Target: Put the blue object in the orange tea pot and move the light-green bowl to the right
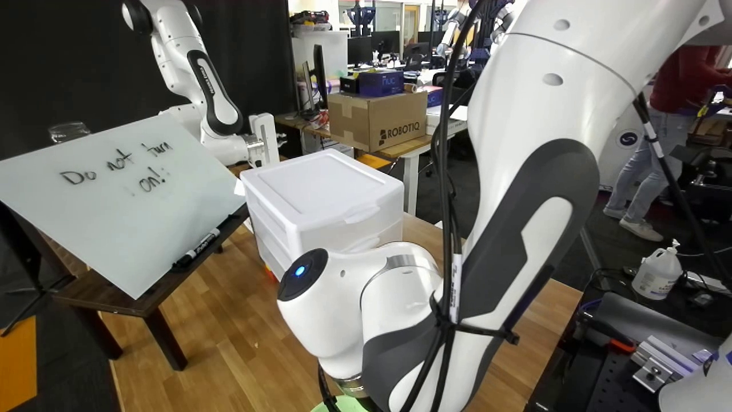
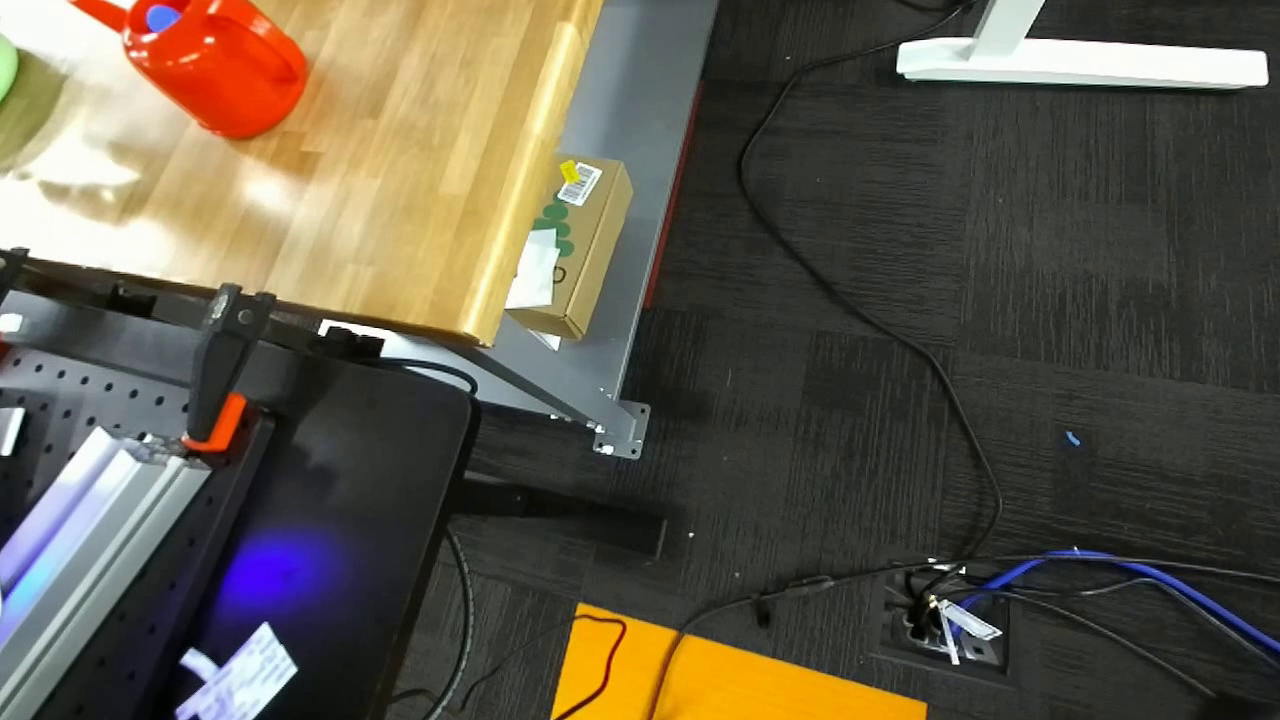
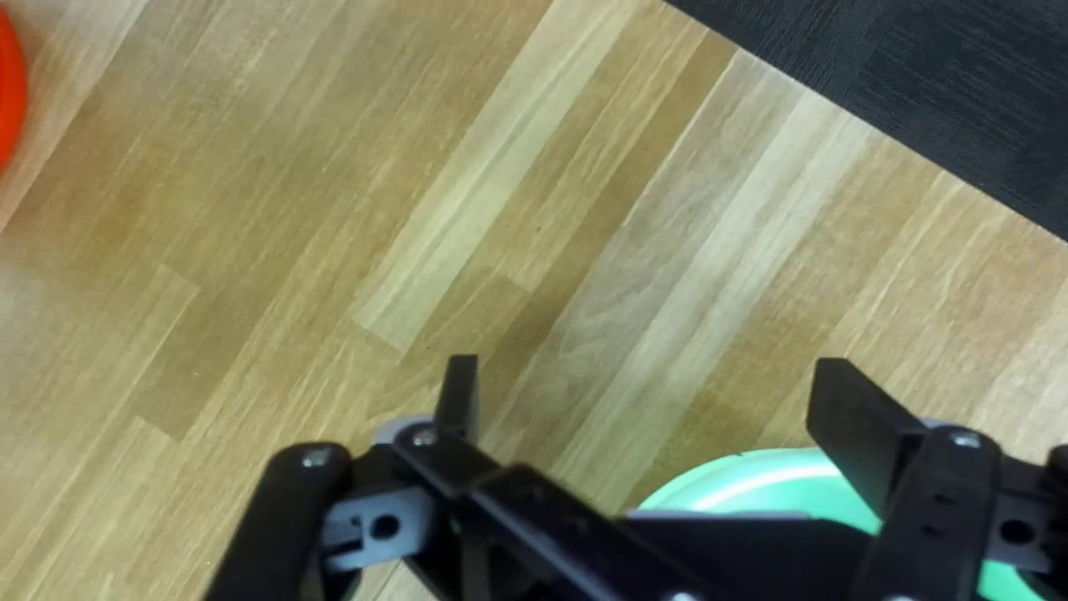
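The claw (image 3: 647, 394) is spread wide apart over the light-green bowl (image 3: 776, 488). A blue object (image 2: 162, 17) is seen in the orange tea pot (image 2: 228, 75) on the worktop (image 2: 410, 150).

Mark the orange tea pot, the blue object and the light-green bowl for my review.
Orange tea pot (image 2: 222, 80): in an exterior view, on its body.
Blue object (image 2: 162, 17): in an exterior view, on its visible part.
Light-green bowl (image 3: 751, 466): in the wrist view, on its rim.

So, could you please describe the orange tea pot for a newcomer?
In an exterior view, find the wooden table at upper left. Right of the light-green bowl sits the orange tea pot, set apart by its red body, spout and the blue object at its top.
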Controlling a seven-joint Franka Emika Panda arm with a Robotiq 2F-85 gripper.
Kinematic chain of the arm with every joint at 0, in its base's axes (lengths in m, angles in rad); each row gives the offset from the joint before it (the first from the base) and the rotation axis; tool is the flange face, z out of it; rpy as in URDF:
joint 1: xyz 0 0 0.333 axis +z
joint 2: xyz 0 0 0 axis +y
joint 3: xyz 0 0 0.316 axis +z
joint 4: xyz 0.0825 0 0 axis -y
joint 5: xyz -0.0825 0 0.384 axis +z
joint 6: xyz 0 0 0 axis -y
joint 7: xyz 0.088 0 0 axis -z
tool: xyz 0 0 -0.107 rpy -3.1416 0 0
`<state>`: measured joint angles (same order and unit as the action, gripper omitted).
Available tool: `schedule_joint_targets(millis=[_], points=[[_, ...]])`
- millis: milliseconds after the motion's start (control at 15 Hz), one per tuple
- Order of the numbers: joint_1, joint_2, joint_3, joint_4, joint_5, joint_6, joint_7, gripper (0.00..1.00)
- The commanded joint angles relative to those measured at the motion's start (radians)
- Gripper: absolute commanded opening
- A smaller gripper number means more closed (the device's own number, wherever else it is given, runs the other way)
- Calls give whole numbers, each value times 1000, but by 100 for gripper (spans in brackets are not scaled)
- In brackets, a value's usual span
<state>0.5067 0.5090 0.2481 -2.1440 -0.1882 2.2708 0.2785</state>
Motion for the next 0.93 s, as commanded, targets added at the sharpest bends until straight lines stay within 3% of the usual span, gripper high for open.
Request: schedule_joint_targets(millis=[0, 667, 867], points=[[30, 4, -13, 40, -29, -69, 41, 100], [78, 0, -14, 119, -68, -173, 98, 100], [63, -1, -5, 114, -52, -145, 79, 100]])
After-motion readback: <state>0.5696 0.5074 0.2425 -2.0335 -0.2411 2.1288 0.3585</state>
